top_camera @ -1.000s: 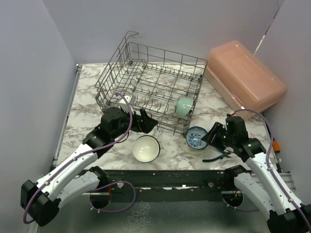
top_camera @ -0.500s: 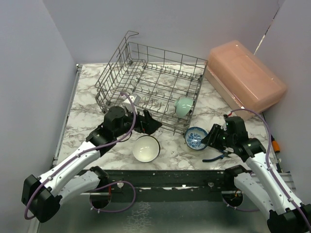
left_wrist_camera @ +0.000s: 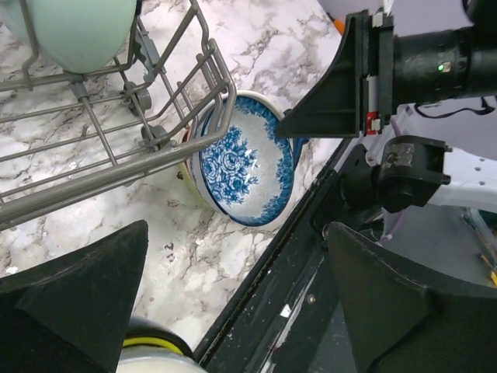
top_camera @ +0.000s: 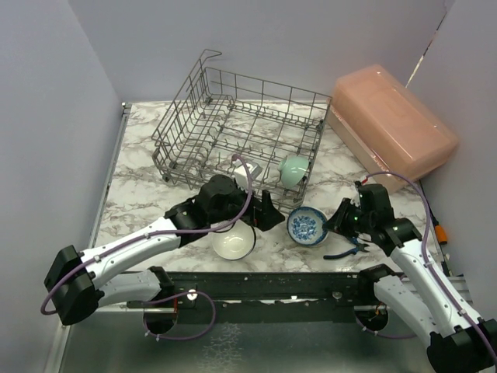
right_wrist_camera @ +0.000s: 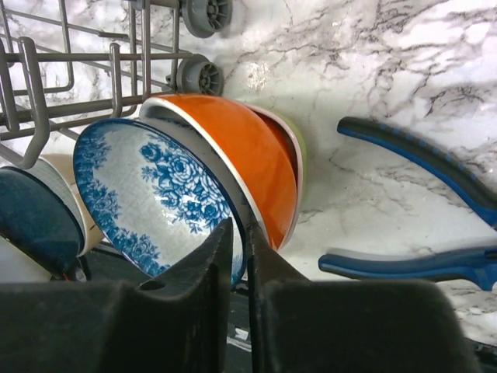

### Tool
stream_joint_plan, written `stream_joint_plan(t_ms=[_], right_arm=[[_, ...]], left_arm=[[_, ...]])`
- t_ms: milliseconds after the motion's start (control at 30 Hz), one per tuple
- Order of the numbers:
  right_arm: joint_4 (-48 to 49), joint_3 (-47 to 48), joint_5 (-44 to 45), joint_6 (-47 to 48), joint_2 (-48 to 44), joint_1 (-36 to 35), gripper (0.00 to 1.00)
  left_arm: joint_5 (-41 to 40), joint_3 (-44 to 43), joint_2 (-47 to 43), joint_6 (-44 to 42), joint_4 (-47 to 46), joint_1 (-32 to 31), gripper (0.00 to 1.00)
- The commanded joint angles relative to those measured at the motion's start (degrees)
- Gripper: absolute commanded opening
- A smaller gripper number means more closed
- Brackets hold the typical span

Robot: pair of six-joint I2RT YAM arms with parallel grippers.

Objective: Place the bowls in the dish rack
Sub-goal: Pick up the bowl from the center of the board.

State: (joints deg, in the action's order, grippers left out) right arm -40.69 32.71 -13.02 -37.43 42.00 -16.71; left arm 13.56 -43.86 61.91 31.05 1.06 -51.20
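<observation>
The blue-patterned white bowl (top_camera: pixel 306 226) sits on top of a stack of bowls on the marble, just in front of the dish rack (top_camera: pixel 264 84). My right gripper (top_camera: pixel 335 223) is shut on its near rim, one finger inside and one outside (right_wrist_camera: pixel 239 229). Under that bowl (right_wrist_camera: pixel 147 194) an orange bowl (right_wrist_camera: pixel 260 159) nests in a lime green one (right_wrist_camera: pixel 301 159). A mint green bowl (top_camera: pixel 293 169) leans in the rack's front right corner. A cream-lined bowl with a dark outside (top_camera: pixel 233 239) sits near the table's front edge. My left gripper (top_camera: pixel 268 214) hangs wide open between that bowl and the blue-patterned bowl (left_wrist_camera: pixel 245 159), holding nothing (left_wrist_camera: pixel 241 303).
Blue-handled pliers (top_camera: pixel 349 249) lie on the marble right of the bowls, beside my right arm (right_wrist_camera: pixel 404 264). A pink translucent box (top_camera: pixel 392 124) stands at the back right. The rack's front wall (left_wrist_camera: pixel 116 175) is close beside my left gripper.
My left arm has swung right along the rack's front toward the blue-patterned bowl. My right gripper has closed on that bowl's rim, shifting it a little left.
</observation>
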Motion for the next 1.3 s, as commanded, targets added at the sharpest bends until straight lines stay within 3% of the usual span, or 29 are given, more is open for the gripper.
stream_joint_plan(t_ms=[0,167,233,500,967,1100,1267], right_arm=[[3.13,0.38,-1.58,0.75,-0.31,-0.17,0.14],[3.44,0.43,-1.98,1.01,-0.75,-0.18,0.11],[3.64,0.51,-2.44,1.20,-1.01,-0.21,0.06],[3.95,1.63,-2.43,1.30,-2.92,-0.18,0.01],[3.89,2.49,-2.11,0.89,-3.94,-0.20,0.00],[4.10,2.80,-2.46,0.96,-4.77,-0.25,0.03],[5.22,3.26,-2.92,1.56,-6.07,-0.21,0.15]], left_arm=[[-7.45,-1.71,2.67,1.20,-0.88,-3.89,0.96],[-17.69,-2.16,6.59,4.26,-0.78,-9.16,0.88],[-19.66,-2.64,8.59,5.07,-0.64,-10.57,0.86],[-25.36,-5.34,14.44,6.79,0.17,-13.22,0.83],[-27.53,-11.17,26.46,7.43,1.75,-14.92,0.62],[-27.20,-12.60,28.43,6.54,1.66,-15.37,0.44],[-28.45,-12.15,28.03,6.83,1.30,-15.42,0.10]])
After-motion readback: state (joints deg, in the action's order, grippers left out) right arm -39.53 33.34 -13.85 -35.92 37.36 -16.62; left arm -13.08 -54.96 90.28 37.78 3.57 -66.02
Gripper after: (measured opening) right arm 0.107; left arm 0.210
